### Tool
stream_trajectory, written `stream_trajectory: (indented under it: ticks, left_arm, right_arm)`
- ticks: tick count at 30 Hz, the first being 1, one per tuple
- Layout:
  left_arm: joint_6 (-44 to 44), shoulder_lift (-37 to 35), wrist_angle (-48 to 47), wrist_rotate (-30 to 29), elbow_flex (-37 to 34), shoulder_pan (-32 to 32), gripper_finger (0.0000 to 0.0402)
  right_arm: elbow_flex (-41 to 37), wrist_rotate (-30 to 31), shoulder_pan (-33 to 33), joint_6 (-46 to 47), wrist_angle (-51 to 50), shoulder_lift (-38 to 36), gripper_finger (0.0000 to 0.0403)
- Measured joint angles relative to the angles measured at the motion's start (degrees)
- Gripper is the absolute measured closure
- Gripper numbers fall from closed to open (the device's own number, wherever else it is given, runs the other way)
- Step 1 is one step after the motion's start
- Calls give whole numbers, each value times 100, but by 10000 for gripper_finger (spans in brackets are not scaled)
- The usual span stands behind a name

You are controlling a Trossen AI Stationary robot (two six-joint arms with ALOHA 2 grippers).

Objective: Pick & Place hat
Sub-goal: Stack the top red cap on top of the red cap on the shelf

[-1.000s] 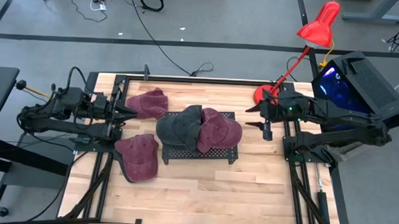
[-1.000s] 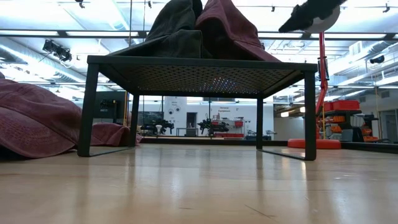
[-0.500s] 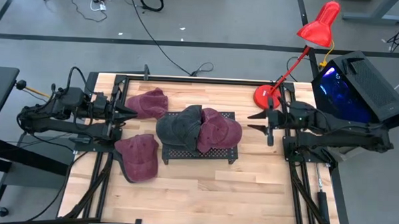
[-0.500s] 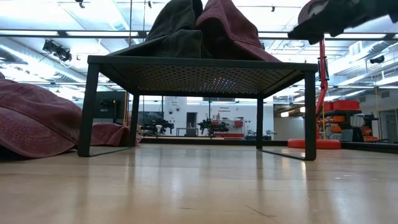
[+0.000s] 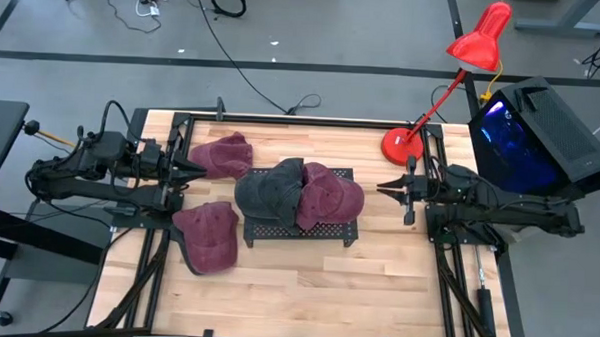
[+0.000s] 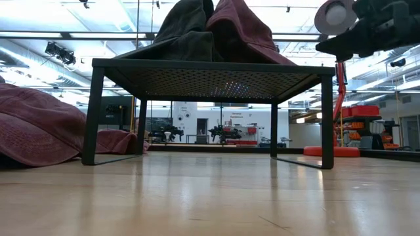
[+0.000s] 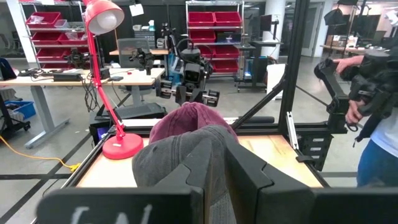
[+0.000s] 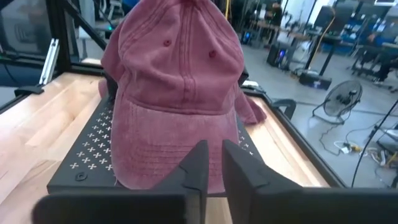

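Closed within the last second from a wide spread to almost touching, on nothing, and levelled out to face the rack: right gripper [image 5: 384,188]. Otherwise laid out as follows, viewed from above and read left to right. At the left edge of the wooden table [image 5: 306,289], left gripper [image 5: 185,169], fingers nearly together and empty, parked between two hats. Just past its tip toward the far side, crumpled maroon hat [image 5: 220,154]; toward the near side, second maroon hat [image 5: 208,237], lying flat on the wood. At centre, low black mesh rack [image 5: 303,234], loaded with dark grey hat [image 5: 269,192] on its left half and third maroon hat [image 5: 331,198] on its right half, propped against each other. Right of the rack and apart from it, the right gripper again, aimed at the brim of the third maroon hat. Behind it, red desk lamp [image 5: 396,144], based near the far right corner. Judged for handling: light, soft washed cotton, limp in the crown and likely to sag or fold when lifted, stiffer only along the brim; not fragile, not slippery. Best taken by the brim edge or by a pinched fold of crown, with the fingers reopened first.
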Motion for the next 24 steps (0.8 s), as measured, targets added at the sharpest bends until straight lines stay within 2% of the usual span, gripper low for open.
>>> stream_trajectory:
  ticks: [7,18,24]
  left_arm:
    - [-1,-1,0,1,0,-1,353]
    - [0,1,-1,-2,0,0,353]
    - [1,-1,-1,-2,0,-1,353]
  right_arm:
    - [-576,-11,0,-2,533,-422,399]
    - [-1275,-31,4,129,893,-1187,401]
    - [-1518,-356,4,133,903,-1694,400]
